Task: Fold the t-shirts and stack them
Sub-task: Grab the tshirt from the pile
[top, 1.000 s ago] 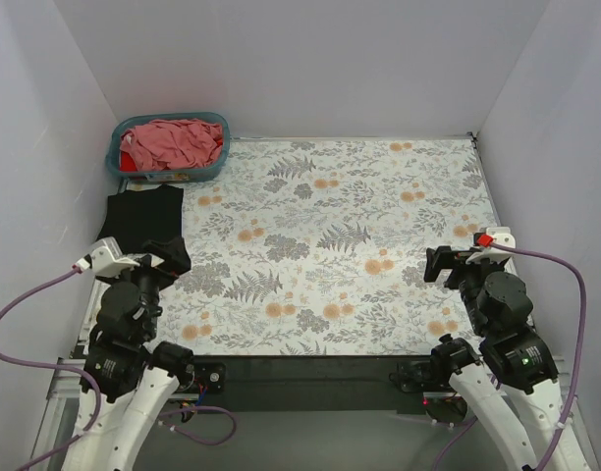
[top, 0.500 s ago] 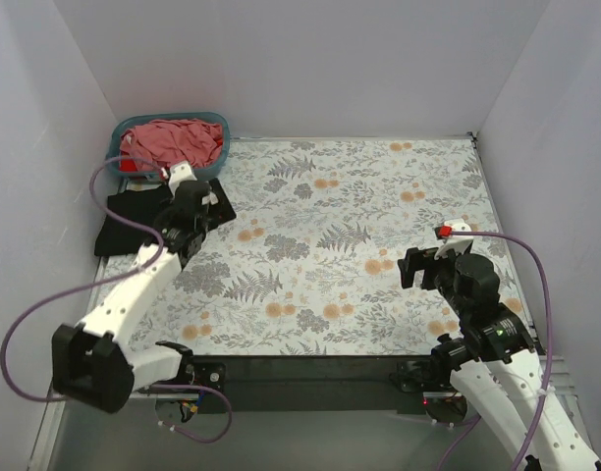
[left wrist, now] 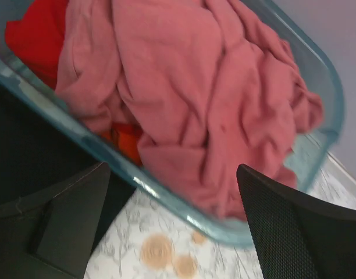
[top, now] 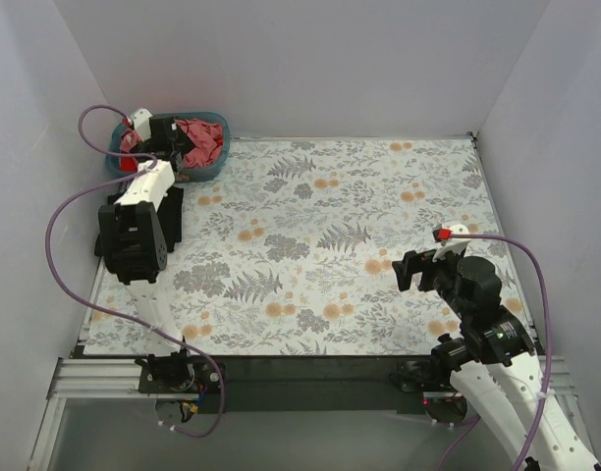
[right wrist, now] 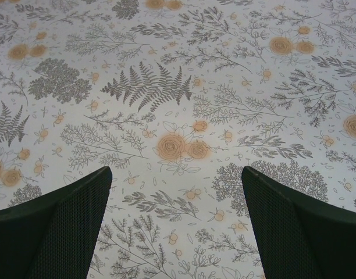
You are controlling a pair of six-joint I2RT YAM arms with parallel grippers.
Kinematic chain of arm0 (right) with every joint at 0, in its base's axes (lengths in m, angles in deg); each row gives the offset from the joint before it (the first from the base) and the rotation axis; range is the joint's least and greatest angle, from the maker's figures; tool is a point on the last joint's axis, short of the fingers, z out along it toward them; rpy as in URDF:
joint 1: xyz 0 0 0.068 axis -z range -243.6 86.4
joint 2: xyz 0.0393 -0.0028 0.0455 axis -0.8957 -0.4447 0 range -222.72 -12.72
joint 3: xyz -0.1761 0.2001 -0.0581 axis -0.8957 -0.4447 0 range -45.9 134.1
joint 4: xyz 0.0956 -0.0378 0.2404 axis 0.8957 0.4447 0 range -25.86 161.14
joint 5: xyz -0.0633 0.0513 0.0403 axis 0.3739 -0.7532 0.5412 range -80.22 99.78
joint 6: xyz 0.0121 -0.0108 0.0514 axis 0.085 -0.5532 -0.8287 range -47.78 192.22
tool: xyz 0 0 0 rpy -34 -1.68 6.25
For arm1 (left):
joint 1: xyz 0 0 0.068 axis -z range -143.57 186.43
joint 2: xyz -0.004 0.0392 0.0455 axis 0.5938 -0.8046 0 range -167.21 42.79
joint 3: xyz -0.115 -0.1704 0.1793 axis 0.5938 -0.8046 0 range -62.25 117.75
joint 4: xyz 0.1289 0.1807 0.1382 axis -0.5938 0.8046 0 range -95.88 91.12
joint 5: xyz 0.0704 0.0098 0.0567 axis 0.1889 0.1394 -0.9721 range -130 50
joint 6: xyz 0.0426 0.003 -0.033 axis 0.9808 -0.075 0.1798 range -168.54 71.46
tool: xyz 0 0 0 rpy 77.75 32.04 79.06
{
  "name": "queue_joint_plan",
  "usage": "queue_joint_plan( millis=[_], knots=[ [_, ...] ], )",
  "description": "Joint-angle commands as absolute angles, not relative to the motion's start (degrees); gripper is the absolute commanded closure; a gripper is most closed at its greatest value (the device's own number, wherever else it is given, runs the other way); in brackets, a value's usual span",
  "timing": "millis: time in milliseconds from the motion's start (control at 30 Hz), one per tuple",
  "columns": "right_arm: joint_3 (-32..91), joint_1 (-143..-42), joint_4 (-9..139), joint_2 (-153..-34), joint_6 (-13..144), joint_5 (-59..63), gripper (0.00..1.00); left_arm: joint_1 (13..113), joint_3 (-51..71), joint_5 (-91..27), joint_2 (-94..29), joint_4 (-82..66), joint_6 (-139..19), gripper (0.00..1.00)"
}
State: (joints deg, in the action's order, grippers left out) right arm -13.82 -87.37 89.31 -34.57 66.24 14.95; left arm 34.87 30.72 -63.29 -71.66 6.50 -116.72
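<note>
Presently we are hovering left gripper (left wrist: 172, 168) over pink t-shirt (left wrist: 189, 87), right gripper (right wrist: 177, 170) over table cover (right wrist: 166, 75), both spread wide, empty.

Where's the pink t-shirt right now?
Top view, far-left corner: the pink t-shirt lies crumpled in the teal basket, over a red t-shirt, under the open left gripper.

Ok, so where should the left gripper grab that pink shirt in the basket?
Probably pinch a raised fold on top of the pink t-shirt, coming straight down from above: it lies crumpled in a heap, and the basket walls block the sides.
</note>
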Motion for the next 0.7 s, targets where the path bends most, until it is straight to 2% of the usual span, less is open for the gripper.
queue_joint_plan(
  millis=[0, 133, 300, 400, 433, 500, 533, 667],
  knots=[
    [-14.26, -87.42, 86.47, -34.61, 66.42, 13.82, 0.02, 32.48, 38.54, -65.4, -77.6, 5.29, -117.53, 0.1],
    [-14.43, -87.5, 86.12, -35.66, 66.59, 11.89, 0.02, 30.55, 46.02, -65.31, -84.46, 1.69, -118.15, 0.13],
    [-14.69, -87.5, 85.94, -36.54, 66.42, 11.98, 0.02, 29.4, 47.53, -63.47, -89.39, -2.27, -120.34, 0.18],
    [-14.61, -87.51, 85.94, -37.42, 66.15, 11.89, 0.01, 29.31, 47.88, -62.15, -90.45, -3.06, -120.61, 0.26],
    [-14.69, -87.42, 85.94, -37.77, 66.07, 11.97, 0.02, 29.31, 47.79, -62.06, -90.45, -3.24, -120.78, 0.4],
    [-14.7, -87.5, 85.94, -37.95, 65.98, 11.71, 0.02, 29.31, 47.09, -62.06, -89.58, -4.64, -120.61, 0.55],
    [-14.7, -87.5, 85.94, -37.95, 65.98, 11.71, 0.02, 29.4, 46.57, -61.71, -87.92, -5.61, -119.74, 0.66],
    [-14.61, -87.59, 85.94, -38.3, 65.98, 11.45, 0.02, 29.4, 45.06, -61.36, -83.79, -10.27, -117.45, 0.91]
  ],
)
